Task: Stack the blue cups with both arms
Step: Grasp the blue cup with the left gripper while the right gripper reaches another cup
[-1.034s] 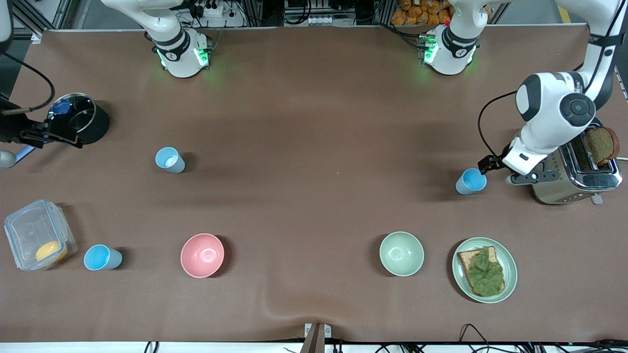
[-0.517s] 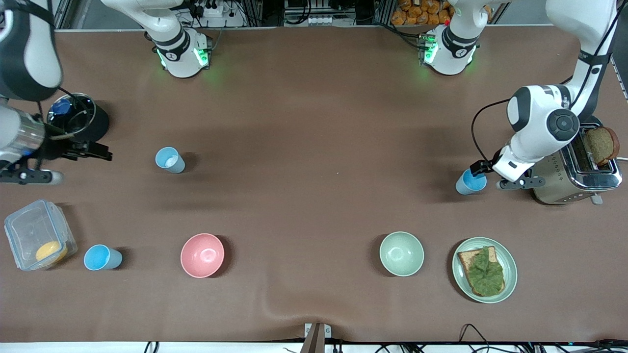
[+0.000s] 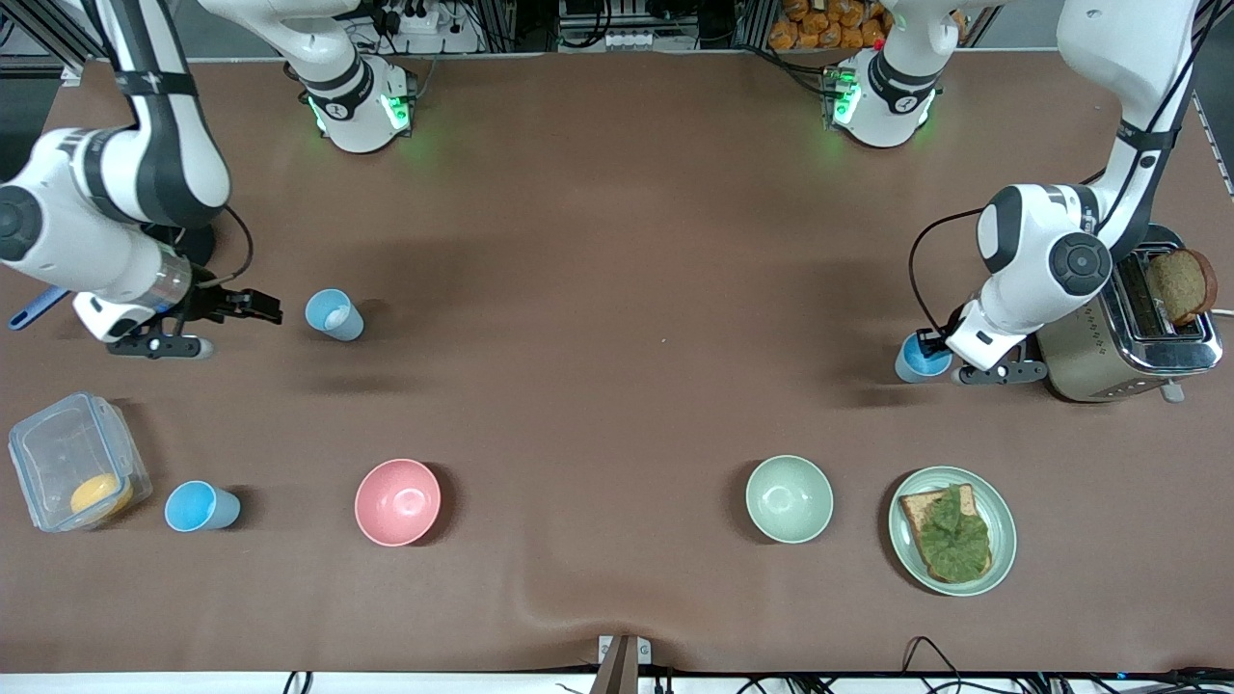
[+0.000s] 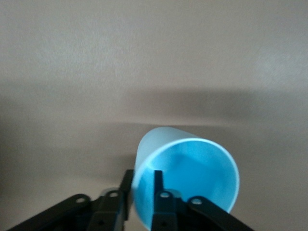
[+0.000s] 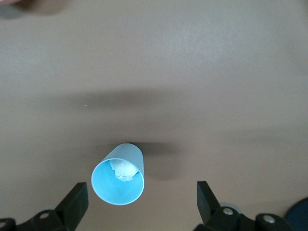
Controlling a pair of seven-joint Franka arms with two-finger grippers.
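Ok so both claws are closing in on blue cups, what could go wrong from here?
The left claw straddles one wall of the sky blue cup, one finger inside the rim; such a thin pinch could tilt the cup. The open right claw is wide beside the pale blue cup, off centre, so one finger may nudge it over. Something white lies inside it.

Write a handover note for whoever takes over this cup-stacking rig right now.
Left gripper: at the rim of the sky-blue cup beside the toaster; grasp unconfirmed.
Right gripper: fingers open, beside the pale blue cup, not around it.
Third blue cup: beside the clear container, nearest the front camera.
Done: nothing stacked.
Left: grasp, lift, and nest the cups.
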